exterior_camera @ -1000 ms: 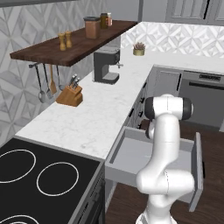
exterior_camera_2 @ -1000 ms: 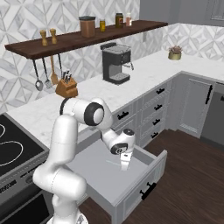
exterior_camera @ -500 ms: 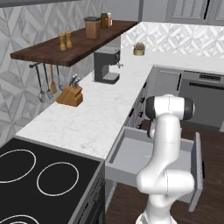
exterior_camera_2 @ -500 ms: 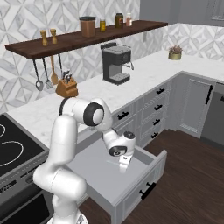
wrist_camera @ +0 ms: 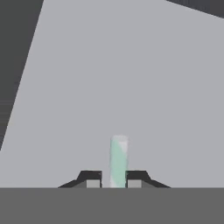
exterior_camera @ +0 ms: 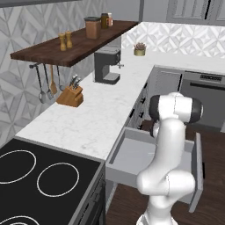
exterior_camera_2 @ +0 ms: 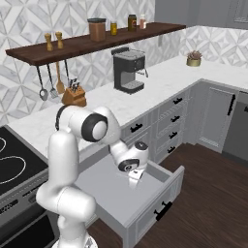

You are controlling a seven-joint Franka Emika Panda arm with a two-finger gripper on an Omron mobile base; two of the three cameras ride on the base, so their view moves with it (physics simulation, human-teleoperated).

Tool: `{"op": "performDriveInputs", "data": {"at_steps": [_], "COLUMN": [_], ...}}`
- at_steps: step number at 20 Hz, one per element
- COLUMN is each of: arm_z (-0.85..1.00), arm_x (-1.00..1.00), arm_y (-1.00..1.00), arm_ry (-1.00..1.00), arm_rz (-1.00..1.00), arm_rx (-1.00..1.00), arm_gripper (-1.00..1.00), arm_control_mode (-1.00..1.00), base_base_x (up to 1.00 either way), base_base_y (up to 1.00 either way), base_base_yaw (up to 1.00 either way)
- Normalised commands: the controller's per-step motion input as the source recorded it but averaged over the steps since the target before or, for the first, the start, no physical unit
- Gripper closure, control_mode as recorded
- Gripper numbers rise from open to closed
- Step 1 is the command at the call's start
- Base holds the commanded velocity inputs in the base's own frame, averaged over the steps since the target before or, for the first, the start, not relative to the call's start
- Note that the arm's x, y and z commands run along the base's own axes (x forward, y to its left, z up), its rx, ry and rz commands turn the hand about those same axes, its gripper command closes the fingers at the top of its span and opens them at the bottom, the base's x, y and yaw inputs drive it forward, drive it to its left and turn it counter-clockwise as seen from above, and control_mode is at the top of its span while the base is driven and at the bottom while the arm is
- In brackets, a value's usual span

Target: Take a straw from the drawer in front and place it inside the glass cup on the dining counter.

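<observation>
You are looking at the tool (wrist_camera: 113, 183) now clamping the thin pale mint-green straw (wrist_camera: 118, 159) between its dark fingertips (wrist_camera: 91, 179); a second ago its jaws were standing wider. At the centre of the right base view, the tool (exterior_camera_2: 133, 181) is hanging low inside the wide, shallow grey drawer (exterior_camera_2: 145, 203), which is standing pulled out below the white marble desk (exterior_camera_2: 160, 80), as before.
</observation>
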Motion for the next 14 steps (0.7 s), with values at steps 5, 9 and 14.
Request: {"op": "performDriveInputs", "data": {"at_steps": [5, 9, 14], "arm_z": [1.0, 1.0, 1.0], "arm_x": [0.0, 0.0, 0.0], "arm_y": [-0.02, -0.05, -0.02], "arm_ry": [0.05, 0.07, 0.08], "arm_rz": [-0.05, -0.01, 0.0], "arm_rx": [0.02, 0.07, 0.11], "arm_gripper": [1.0, 1.0, 1.0], "arm_control_mode": [-1.0, -1.0, -1.0], "base_base_x": [0.0, 0.0, 0.0], "base_base_y": [0.0, 0.0, 0.0], "base_base_yaw": [0.0, 0.0, 0.0]}}
